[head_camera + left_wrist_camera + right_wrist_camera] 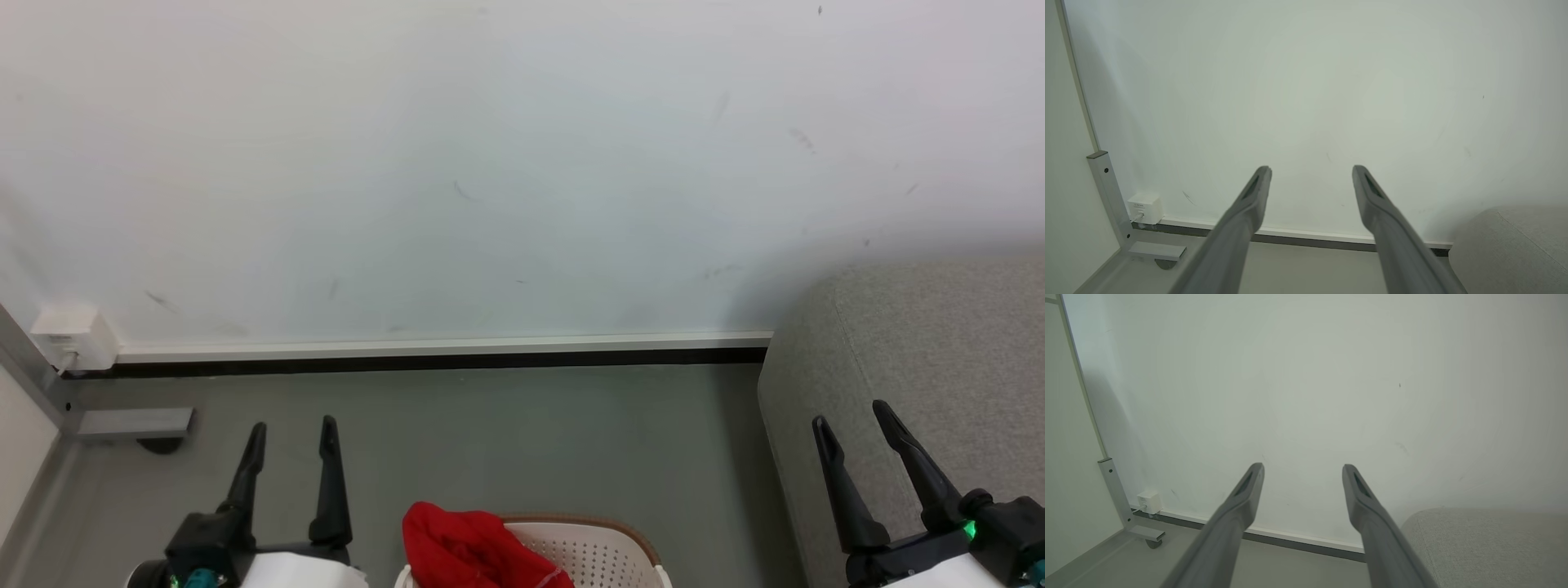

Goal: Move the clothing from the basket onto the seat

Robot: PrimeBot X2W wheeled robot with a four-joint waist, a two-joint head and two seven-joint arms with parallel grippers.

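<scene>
The red clothing (465, 549) is heaped in the cream perforated basket (600, 549) at the bottom middle of the head view, its lower part cut off by the frame edge. The light grey seat (939, 351) stands to the right, against the wall; its corner also shows as the seat (1511, 249) and the seat (1486, 547). My left gripper (294, 429) is open to the left of the basket, fingers apart and empty, as the left gripper (1311, 170) shows. My right gripper (851, 412) is open in front of the seat's side, empty, as the right gripper (1303, 468) shows.
A pale wall with a white skirting strip (441, 347) runs across ahead, above grey floor (490, 441). A white socket box (75, 335) sits low at the left, beside a grey metal frame foot (135, 423) with a castor.
</scene>
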